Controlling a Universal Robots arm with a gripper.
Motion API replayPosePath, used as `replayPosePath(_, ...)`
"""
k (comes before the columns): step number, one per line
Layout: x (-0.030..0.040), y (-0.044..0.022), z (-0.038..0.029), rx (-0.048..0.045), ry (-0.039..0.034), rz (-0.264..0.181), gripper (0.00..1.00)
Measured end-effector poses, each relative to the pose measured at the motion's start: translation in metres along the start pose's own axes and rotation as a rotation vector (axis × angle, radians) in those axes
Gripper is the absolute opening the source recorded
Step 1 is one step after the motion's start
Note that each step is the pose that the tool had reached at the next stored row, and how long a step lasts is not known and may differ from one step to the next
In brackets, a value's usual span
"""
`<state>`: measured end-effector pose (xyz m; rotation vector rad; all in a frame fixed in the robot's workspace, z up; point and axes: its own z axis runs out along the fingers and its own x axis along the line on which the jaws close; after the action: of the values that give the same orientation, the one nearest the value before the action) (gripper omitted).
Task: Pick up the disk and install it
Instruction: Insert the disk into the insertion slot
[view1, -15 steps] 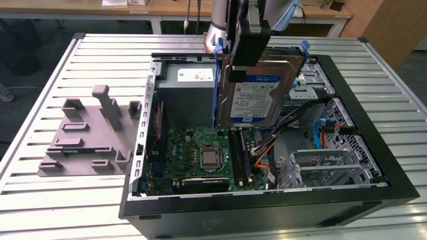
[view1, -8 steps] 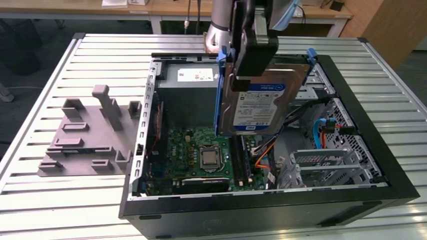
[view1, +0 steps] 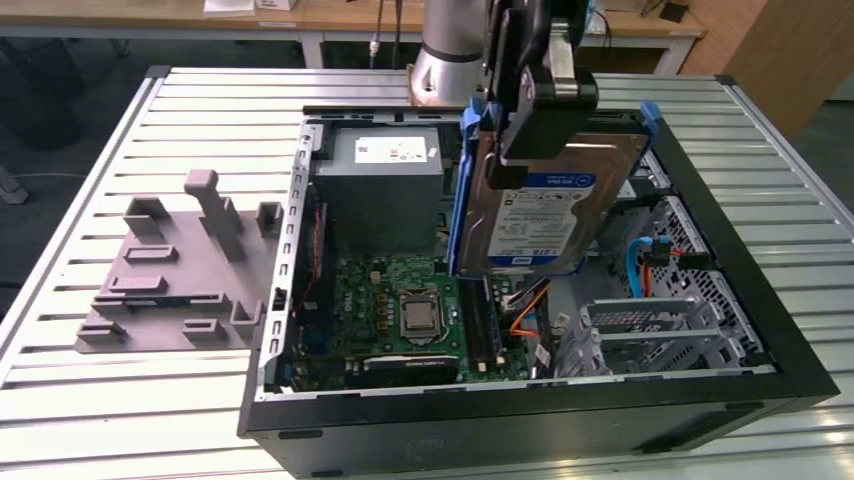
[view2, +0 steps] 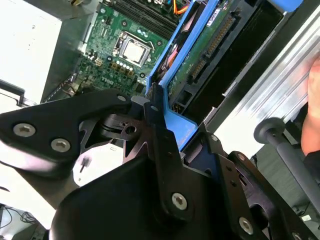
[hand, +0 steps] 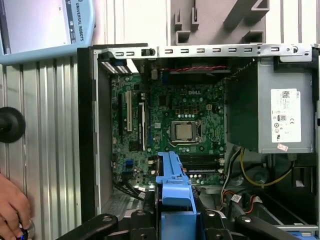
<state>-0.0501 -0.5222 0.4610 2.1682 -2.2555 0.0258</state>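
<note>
- Disk (view1: 547, 215) hangs nearly upright over the open computer case (view1: 767, 300), toward the exterior view's right.
- Hand (view1: 527, 140) clamps its upper end; the disk's long axis runs down below the hand.

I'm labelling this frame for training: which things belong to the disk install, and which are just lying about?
In the job:
disk, held by the gripper
open case under it

Lying about:
grey fixture beside the case
a person's hand beside the case
</note>
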Motion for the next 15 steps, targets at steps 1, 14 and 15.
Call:
replayPosePath(1,0.0022,-0.0001,0.0001,0.0000,-0.0001,0.000,0.36)
replayPosePath(14,0.0068,-0.0003,0.0002,0.0000,-0.0001,0.000,0.36)
replayPosePath(15,0.0069,-0.0003,0.0002,0.0000,-0.0001,0.000,0.36)
